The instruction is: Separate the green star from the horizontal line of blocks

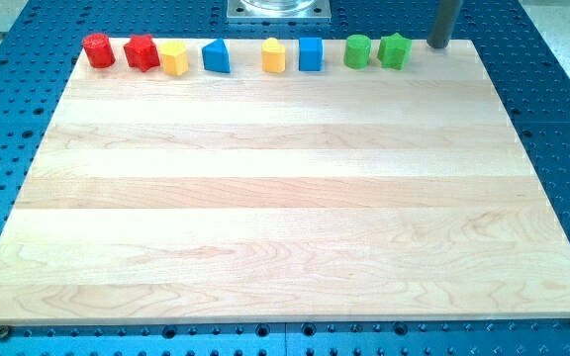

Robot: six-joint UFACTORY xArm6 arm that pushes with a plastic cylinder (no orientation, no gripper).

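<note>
The wooden board (285,198) carries one row of blocks along the view's top edge. The green star (394,50) ends that row at the view's right, beside the green cylinder (357,50). My tip (437,44), bare and grasping nothing, stands just right of the star, positioned for pushing.

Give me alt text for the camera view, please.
Eight small coloured blocks line the top edge of a pale wooden board, ending at the view's right with the green star block. My tip sits just right of that star, apart from it. Left of the star stands a green cylinder block.
</note>
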